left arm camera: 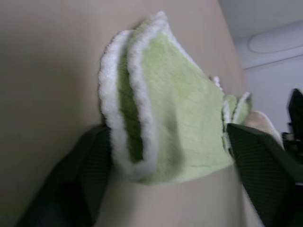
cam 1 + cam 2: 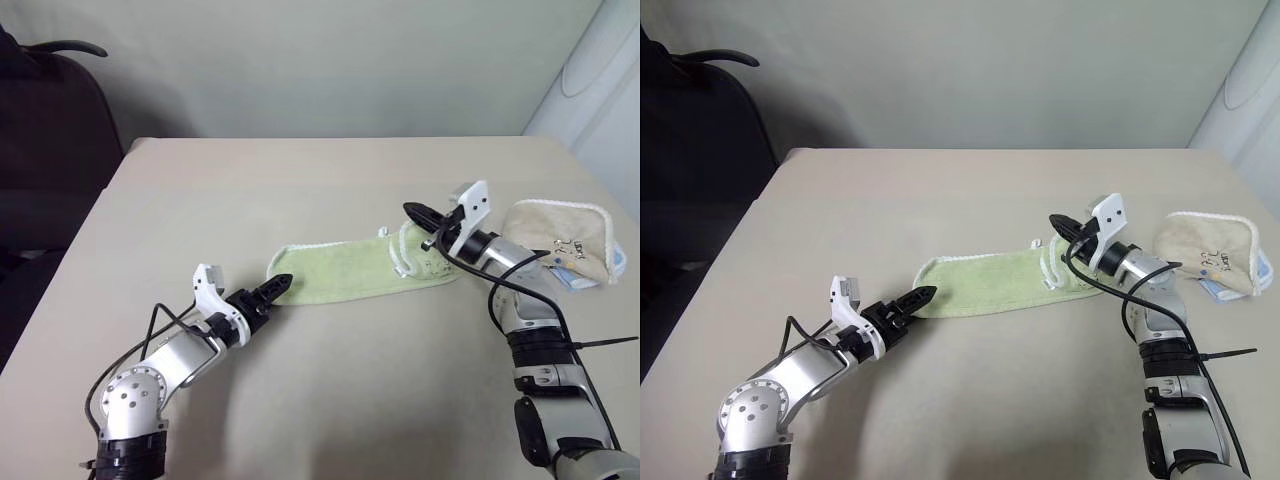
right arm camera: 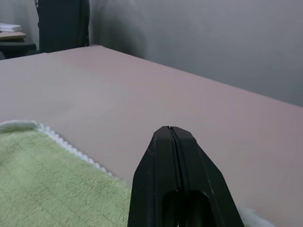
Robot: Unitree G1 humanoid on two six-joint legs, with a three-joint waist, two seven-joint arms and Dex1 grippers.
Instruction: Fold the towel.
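Green towel (image 2: pixel 350 270), folded lengthwise on table (image 2: pixel 300 190)

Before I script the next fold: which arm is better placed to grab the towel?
Probably left: its gripper straddles the towel end, open. The right gripper is shut above the other end.

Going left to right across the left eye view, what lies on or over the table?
Left tool at the end of the light green terry towel → right tool above its far end → beige terry towel with white edging.
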